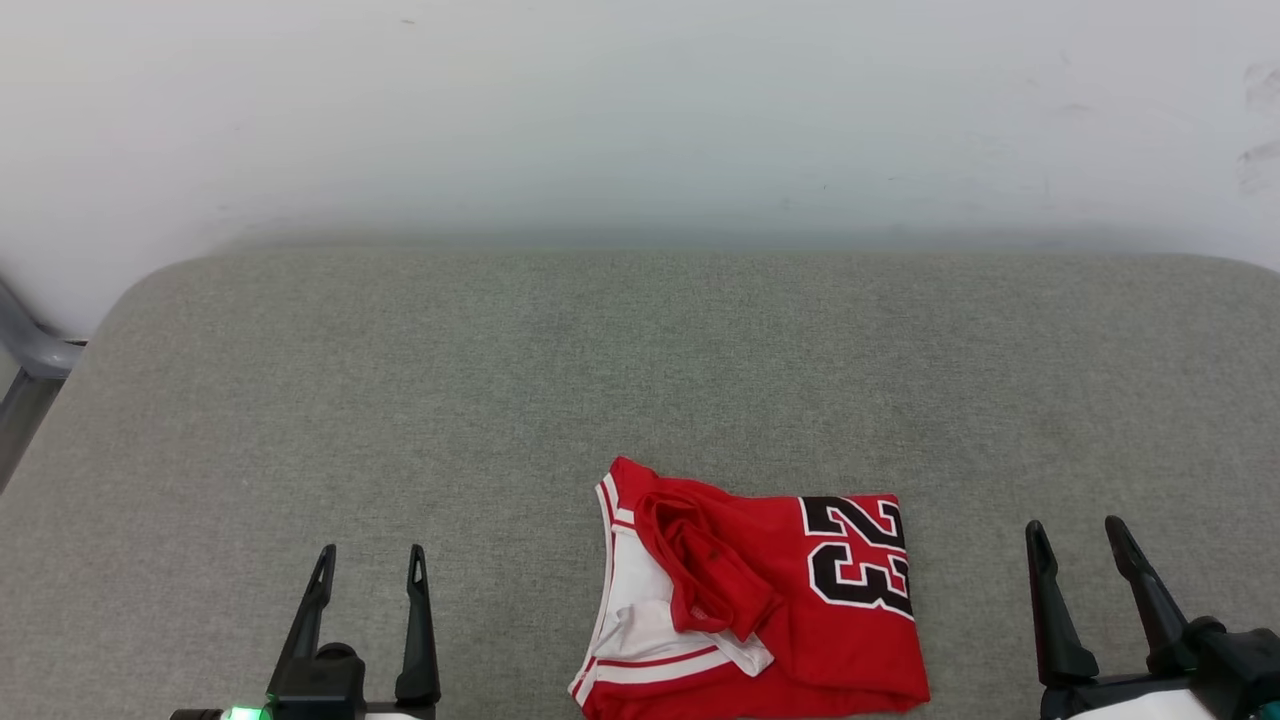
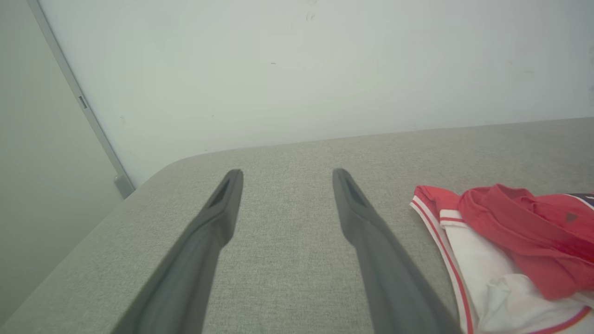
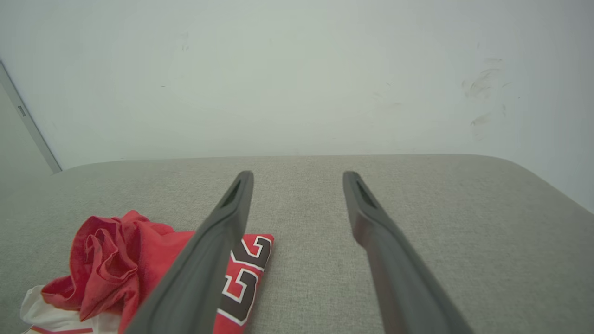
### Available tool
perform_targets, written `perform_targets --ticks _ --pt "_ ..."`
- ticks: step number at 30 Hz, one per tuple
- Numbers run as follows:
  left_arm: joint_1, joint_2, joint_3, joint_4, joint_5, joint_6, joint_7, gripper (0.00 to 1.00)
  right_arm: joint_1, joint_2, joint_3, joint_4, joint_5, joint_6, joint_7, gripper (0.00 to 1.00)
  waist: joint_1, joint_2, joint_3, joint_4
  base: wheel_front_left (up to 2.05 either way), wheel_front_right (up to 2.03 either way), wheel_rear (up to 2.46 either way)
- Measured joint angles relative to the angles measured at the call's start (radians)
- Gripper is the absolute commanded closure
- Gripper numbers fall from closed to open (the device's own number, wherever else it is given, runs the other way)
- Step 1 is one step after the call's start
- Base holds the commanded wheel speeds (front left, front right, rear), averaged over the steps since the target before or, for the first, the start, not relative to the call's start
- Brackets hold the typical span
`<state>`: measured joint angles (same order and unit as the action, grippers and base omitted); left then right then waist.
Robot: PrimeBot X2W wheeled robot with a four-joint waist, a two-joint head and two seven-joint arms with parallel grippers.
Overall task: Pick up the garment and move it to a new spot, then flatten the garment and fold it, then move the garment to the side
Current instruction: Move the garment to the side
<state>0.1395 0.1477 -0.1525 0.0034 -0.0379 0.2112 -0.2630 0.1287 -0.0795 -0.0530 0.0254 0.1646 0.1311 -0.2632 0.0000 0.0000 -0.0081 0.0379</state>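
The red jersey-style garment with white red-striped sleeves (image 1: 800, 620) lies folded in a rough rectangle on the near part of the grey fabric-covered table (image 1: 640, 380), between the two claws and touching neither. A black, white-outlined 23 faces up on its right part, and a rumpled red fold crosses the white sleeve. The left claw (image 1: 371, 552) and the right claw (image 1: 1074, 525) sit low at the near edge, fingers pointing toward the pale wall (image 1: 640, 100), both spread wide and empty. The picture's bottom edge cuts off the garment's near hem. In the right wrist view one dark finger (image 3: 204, 269) covers part of the number.
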Motion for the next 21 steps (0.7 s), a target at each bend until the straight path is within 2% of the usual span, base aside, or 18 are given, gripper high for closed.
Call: perform_targets --ticks 12,16,21 --pt "0.0 -0.005 0.003 0.005 0.006 0.0 0.0 0.0 -0.025 -0.006 -0.023 0.002 0.014 0.0 0.0 0.0 0.0 0.0 0.001 0.011 0.0 0.0 0.0" --pt "0.0 -0.008 0.001 0.007 0.007 0.0 0.0 0.0 -0.11 -0.047 -0.067 -0.011 0.049 0.0 0.001 0.0 0.0 0.0 0.007 0.015 0.0 0.0 0.0" --pt "-0.013 -0.009 0.0 0.008 0.008 -0.002 0.0 0.0 -0.257 -0.121 -0.072 -0.03 0.11 0.0 0.049 0.0 0.0 0.0 0.026 0.022 0.0 0.0 0.0"
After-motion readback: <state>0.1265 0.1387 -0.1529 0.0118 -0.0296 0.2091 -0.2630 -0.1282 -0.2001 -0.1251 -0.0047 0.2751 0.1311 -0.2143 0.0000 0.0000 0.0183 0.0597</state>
